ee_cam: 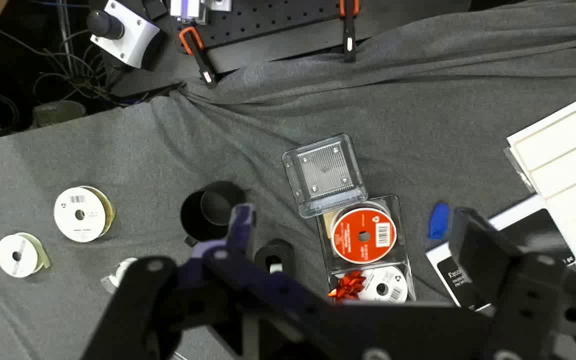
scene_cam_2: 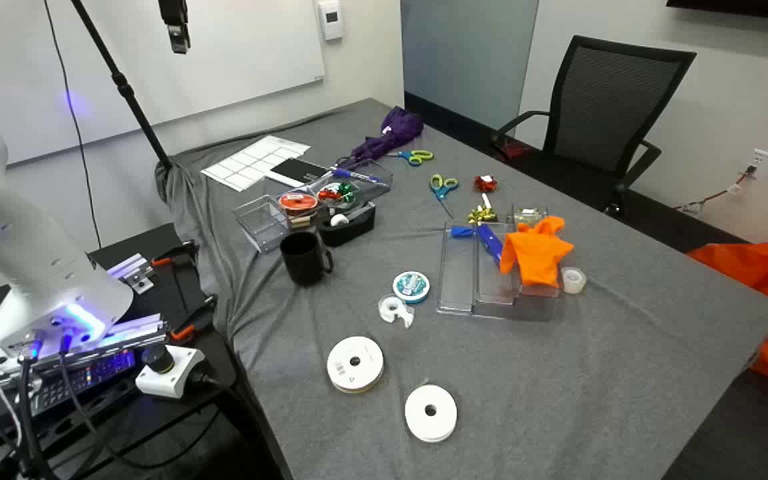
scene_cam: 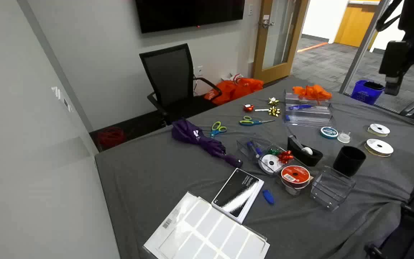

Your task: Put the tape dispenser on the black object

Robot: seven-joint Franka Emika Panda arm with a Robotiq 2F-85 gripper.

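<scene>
Nearest me, label sheets on the grey tabletop, black-topped item just beside them, flat; book or box, can't tell. Then clear tray with red ribbon spool in it; tape dispenser upright on the tabletop, just past the tray, pale roll in it. Tray sits between dispenser and black-topped item. Black mug near the dispenser. Fingers up over the tabletop, wide apart; dispenser part-hidden in the wrist view. Farther off: two white spools, clear organizer with orange cloth draped over one end. Mesh chair beyond the tabletop edge.
</scene>
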